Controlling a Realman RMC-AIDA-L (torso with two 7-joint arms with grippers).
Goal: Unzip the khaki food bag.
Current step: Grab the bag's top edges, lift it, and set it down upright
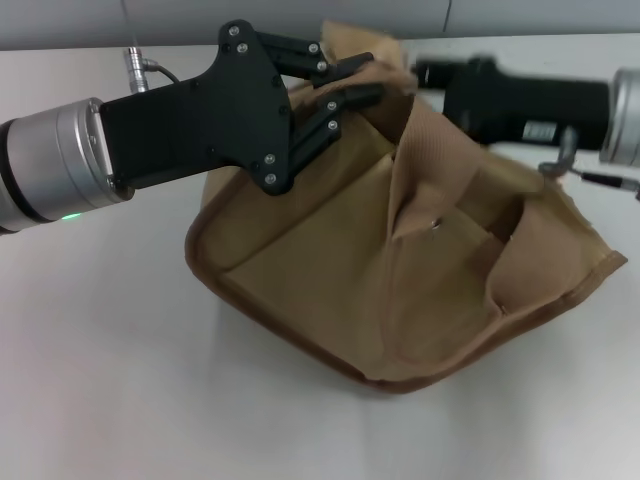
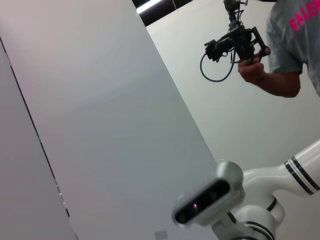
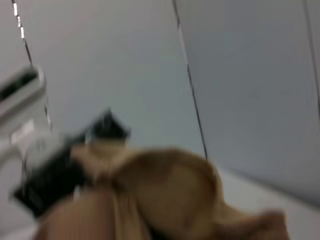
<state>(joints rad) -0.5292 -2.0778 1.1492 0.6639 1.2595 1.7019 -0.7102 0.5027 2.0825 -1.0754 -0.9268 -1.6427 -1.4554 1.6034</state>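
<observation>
The khaki food bag (image 1: 330, 270) lies tipped on the white table, its front pocket with the metal snap (image 1: 436, 224) facing up and a webbing handle (image 1: 432, 165) draped over it. My left gripper (image 1: 362, 82) reaches in from the left, and its black fingers are pinched on the fabric at the bag's top edge. My right gripper (image 1: 420, 74) comes in from the right at the same top edge, its tips hidden by the fabric. The zipper is not visible. The right wrist view shows the bag (image 3: 170, 195) close up, with the left gripper (image 3: 92, 145) on the cloth.
The white table (image 1: 100, 380) surrounds the bag, with a wall behind it. The left wrist view points upward at a wall, my right arm (image 2: 210, 197) and a person holding a camera rig (image 2: 235, 42).
</observation>
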